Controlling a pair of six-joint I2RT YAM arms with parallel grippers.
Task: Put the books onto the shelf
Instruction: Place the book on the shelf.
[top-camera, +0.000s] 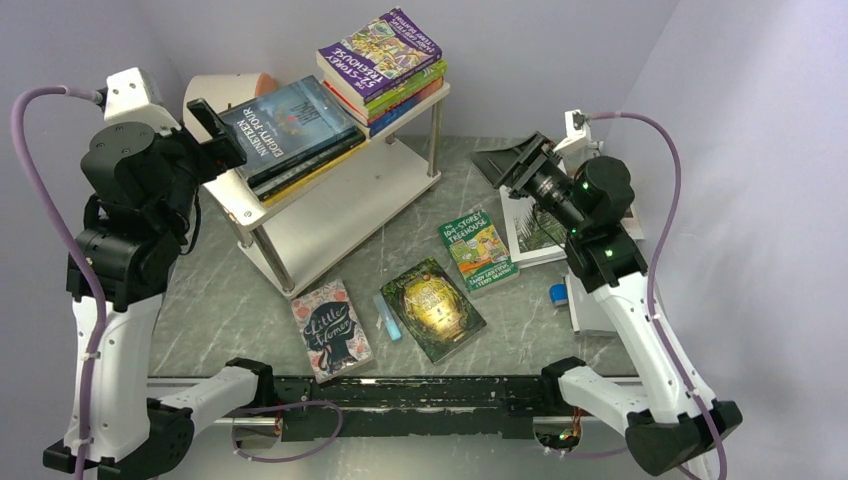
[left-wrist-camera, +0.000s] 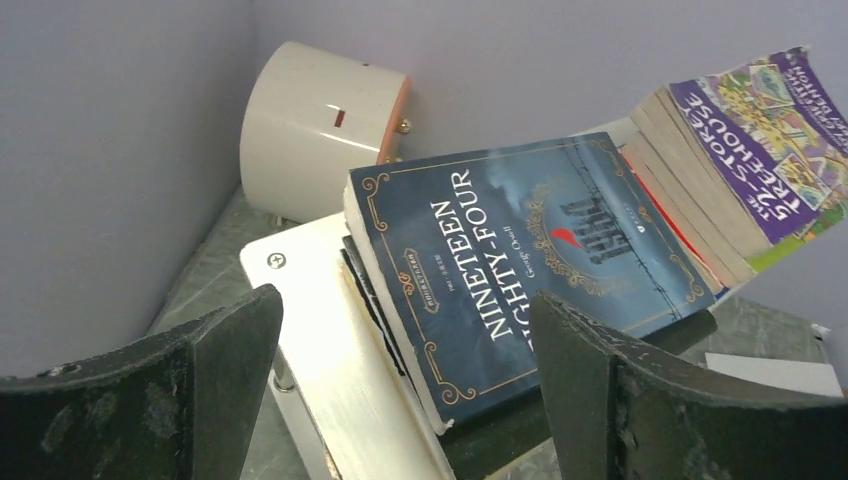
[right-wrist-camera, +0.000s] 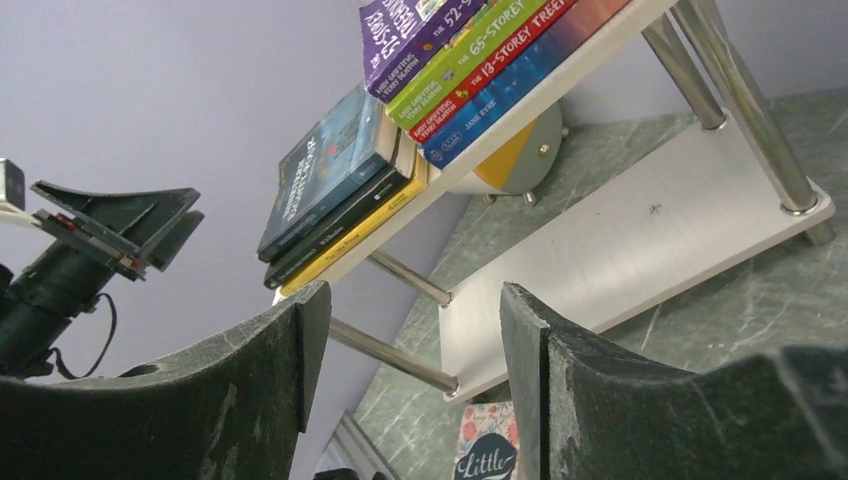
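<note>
The white shelf (top-camera: 335, 205) stands at the back left. Its top board (left-wrist-camera: 325, 340) carries two stacks of books: one topped by the dark-blue Nineteen Eighty-Four (top-camera: 290, 125) (left-wrist-camera: 530, 260), the other by a purple Treehouse (top-camera: 380, 52) (right-wrist-camera: 400, 30). My left gripper (top-camera: 218, 133) (left-wrist-camera: 405, 350) is open at the near end of the dark-blue book, its jaws well clear of it. On the table lie Little Women (top-camera: 331, 330) (right-wrist-camera: 487, 455), a green-gold book (top-camera: 432, 308), a green Treehouse (top-camera: 478, 250) and a white book (top-camera: 535, 235). My right gripper (top-camera: 515, 160) (right-wrist-camera: 410, 340) hangs open and empty right of the shelf.
A white cylinder with a peach end (top-camera: 225, 95) (left-wrist-camera: 320, 125) lies behind the shelf's left end. A small blue bar (top-camera: 388, 318) rests between Little Women and the green-gold book. A small blue block (top-camera: 559, 294) sits by my right arm. The shelf's lower board (right-wrist-camera: 640, 240) is bare.
</note>
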